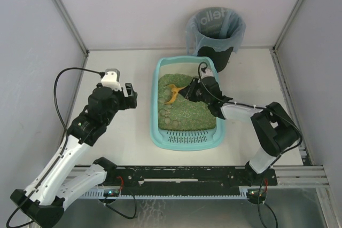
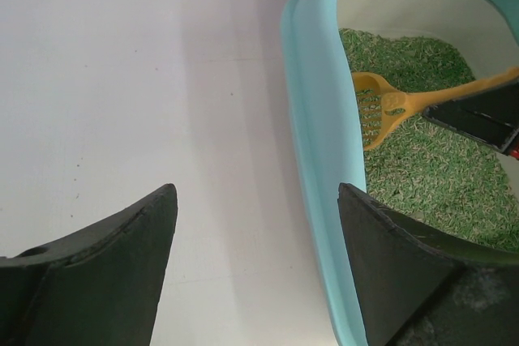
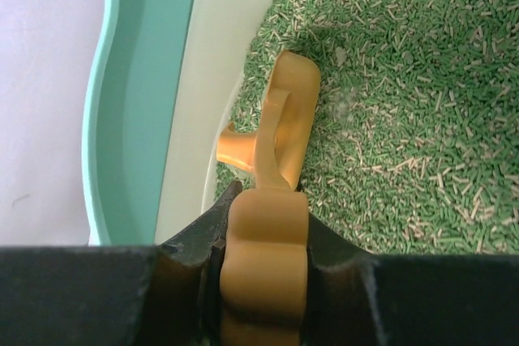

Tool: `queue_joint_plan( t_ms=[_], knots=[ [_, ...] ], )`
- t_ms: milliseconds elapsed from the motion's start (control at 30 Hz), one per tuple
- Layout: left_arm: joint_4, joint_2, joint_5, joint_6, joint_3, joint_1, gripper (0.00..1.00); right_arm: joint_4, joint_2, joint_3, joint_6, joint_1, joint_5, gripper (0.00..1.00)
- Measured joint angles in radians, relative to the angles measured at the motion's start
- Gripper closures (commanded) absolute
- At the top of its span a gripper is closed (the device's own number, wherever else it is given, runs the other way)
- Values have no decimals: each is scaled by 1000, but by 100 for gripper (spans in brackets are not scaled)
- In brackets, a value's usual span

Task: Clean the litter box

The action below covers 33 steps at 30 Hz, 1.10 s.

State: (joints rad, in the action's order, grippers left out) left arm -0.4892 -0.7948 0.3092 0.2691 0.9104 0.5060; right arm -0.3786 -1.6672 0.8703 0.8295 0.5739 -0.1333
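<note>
well, the right gripper (image 3: 263, 228) is clamped on the smooth handle of a yellow-orange slotted plastic scoop (image 3: 285, 111), its bowl over green pellet litter (image 3: 405, 119) inside the light-teal round-cornered plastic litter box (image 1: 155, 129) on the white table (image 1: 123, 137). the handle's end hides between the jaws; the left gripper (image 2: 255, 196) gapes empty beside the box's rim.

Top camera looks down from above and behind; both close wrist cameras share the litter box (image 1: 155, 116).

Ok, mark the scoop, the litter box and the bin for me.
scoop (image 2: 375, 113): left wrist view, on its slotted head.
litter box (image 1: 185, 139): top view, on the grille ledge at its near end.
bin (image 1: 216, 57): top view, on its black outer wall.
</note>
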Motion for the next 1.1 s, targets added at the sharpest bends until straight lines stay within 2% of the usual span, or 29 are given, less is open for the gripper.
queue_joint_plan(
  t_ms=[500,833,1000,1100],
  knots=[
    [0,-12,-6,0,0,-4,17,-102,202,-198,42,-7,31,100],
    [13,-10,-48,47,-11,-5,17,-179,445,-376,121,-153,-51,100],
    [16,-20,-60,65,-15,-5,17,-126,560,-402,122,-206,-58,100],
    [16,-26,-62,71,-15,-5,17,-19,619,-381,77,-198,-29,100]
  ],
)
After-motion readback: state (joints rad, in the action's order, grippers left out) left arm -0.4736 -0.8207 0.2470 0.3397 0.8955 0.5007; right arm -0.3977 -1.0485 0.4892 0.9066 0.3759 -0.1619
